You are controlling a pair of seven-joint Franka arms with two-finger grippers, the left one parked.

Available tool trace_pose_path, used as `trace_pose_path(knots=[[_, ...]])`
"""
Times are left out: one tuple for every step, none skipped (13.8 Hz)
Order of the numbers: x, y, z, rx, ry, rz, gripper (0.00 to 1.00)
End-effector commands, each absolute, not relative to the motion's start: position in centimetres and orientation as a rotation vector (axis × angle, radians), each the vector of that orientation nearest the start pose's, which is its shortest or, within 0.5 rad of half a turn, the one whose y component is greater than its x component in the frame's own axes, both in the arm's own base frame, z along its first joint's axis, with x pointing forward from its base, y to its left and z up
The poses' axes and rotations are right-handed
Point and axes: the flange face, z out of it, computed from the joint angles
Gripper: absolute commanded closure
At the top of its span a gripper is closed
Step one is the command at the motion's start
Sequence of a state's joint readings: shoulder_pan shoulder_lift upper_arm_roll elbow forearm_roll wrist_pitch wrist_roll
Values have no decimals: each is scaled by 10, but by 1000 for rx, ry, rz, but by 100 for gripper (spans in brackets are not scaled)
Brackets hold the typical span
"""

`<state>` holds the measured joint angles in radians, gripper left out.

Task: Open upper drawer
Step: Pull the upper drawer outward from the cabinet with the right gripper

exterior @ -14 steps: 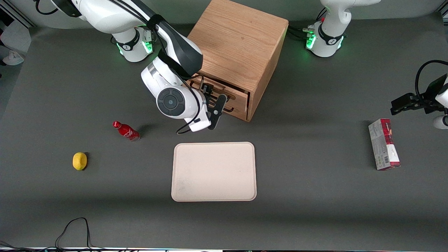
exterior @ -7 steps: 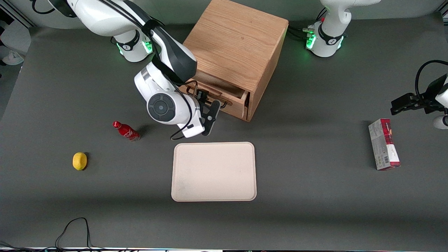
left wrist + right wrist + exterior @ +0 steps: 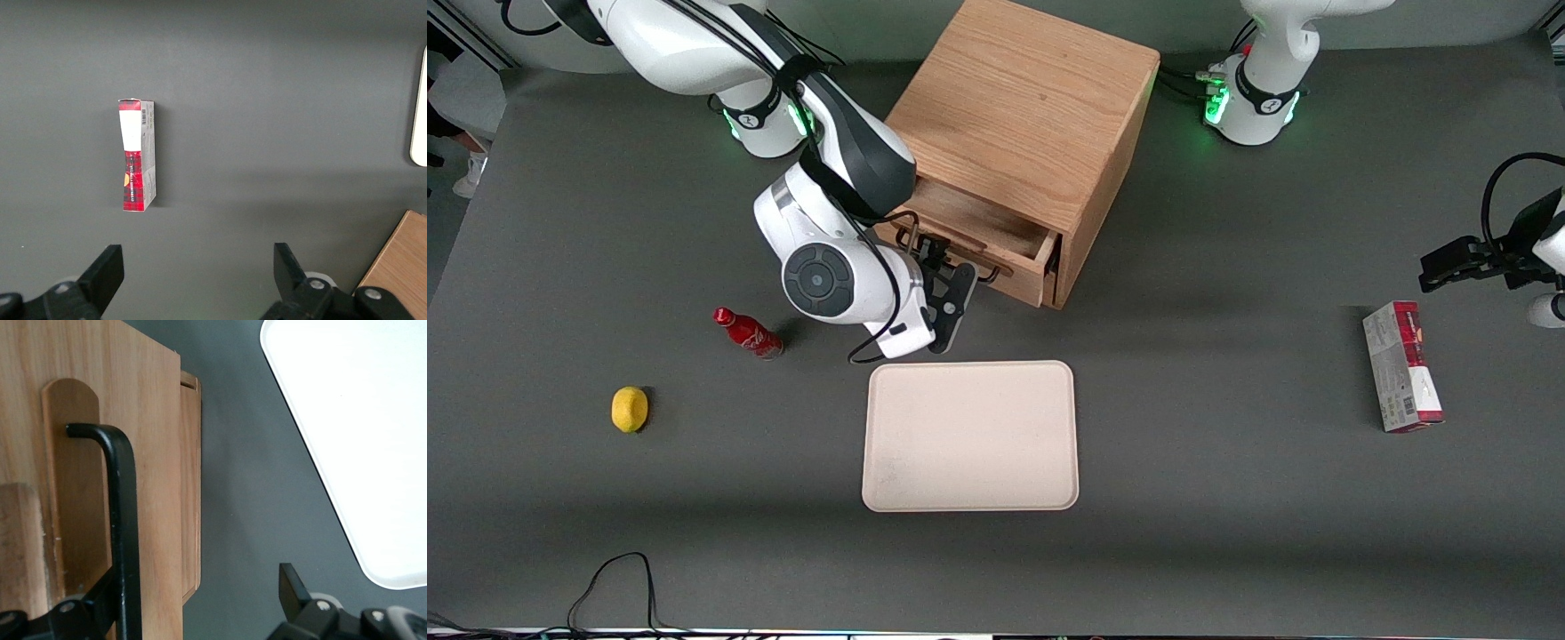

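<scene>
The oak cube cabinet [image 3: 1032, 107] stands at the back middle of the table. Its upper drawer [image 3: 983, 227] is pulled partway out, and the drawer's inside shows. My right gripper [image 3: 944, 283] is in front of the drawer, at its thin black wire handle [image 3: 987, 269]. In the right wrist view the handle [image 3: 124, 520] runs along the drawer front [image 3: 153, 453]. One finger [image 3: 100, 597] sits against the handle and the other is far apart from it over bare table. The gripper [image 3: 193, 587] is open.
A cream tray [image 3: 969, 436] lies nearer the front camera than the cabinet; its corner [image 3: 360, 420] is close to the gripper. A red bottle [image 3: 747, 332] and a lemon [image 3: 630, 409] lie toward the working arm's end. A red and white box [image 3: 1402, 378] lies toward the parked arm's end.
The gripper has moved away from the cabinet toward the front camera, and the upper drawer has slid further out with it, showing more of its inside.
</scene>
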<state>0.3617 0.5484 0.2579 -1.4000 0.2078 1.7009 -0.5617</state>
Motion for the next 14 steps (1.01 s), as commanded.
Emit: trace_pose_path(knots=[[569,379,388,-2382,-1496,311,0],[569,377,388,-2384,-1492,313,0],[574,371,388,-2391,-1479,308,0],[575,371,386,-2391,-1475,312,0],[579,370,388,-2389,-1478,299,0],[585,365,386,-2385,-1486,290,0],[588,363,387,-2384,-1487,281,0],[591,363,388,-2385,-1485,274,0],[593,363,389,-2387,-1484,267,0],[598,359,386,-2391,-1472,266,0],[601,356,387,-2394,-1465,259,0],[603,356,390,-2394,-1465,248,0],[606,356,389,-2395,-1461,244,0],[608,355,392,-2396,-1459,233,0]])
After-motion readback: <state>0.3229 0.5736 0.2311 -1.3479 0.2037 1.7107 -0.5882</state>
